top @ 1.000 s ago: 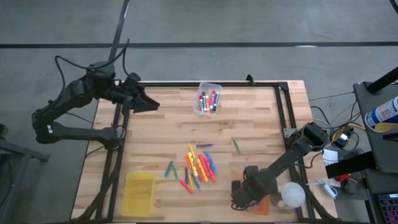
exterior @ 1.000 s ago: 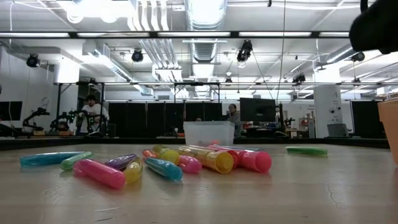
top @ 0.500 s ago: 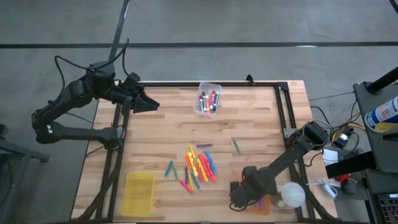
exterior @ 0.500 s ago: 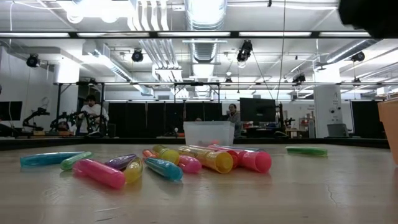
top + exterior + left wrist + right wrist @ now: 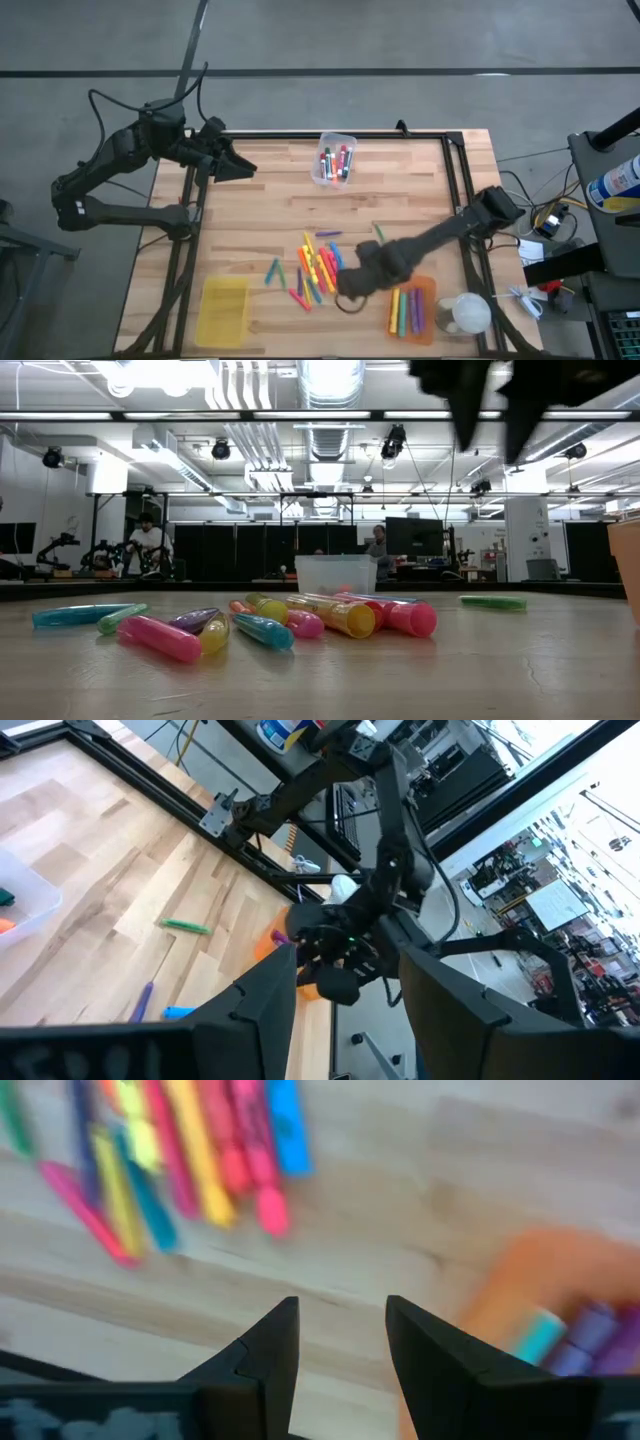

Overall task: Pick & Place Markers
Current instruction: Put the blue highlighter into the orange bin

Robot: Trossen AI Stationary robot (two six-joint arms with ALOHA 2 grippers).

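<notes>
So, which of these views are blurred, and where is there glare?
Right wrist view: motion blur smears the markers and the orange bin. Low view: ceiling lights glare brightly, and the right hand is a dark silhouette. High view: sharp and evenly lit.

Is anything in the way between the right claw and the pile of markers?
No, nothing visible blocks it. The right claw hangs open and empty just beside the pile of markers, with only bare table between them. The orange bin sits on its other side.
</notes>
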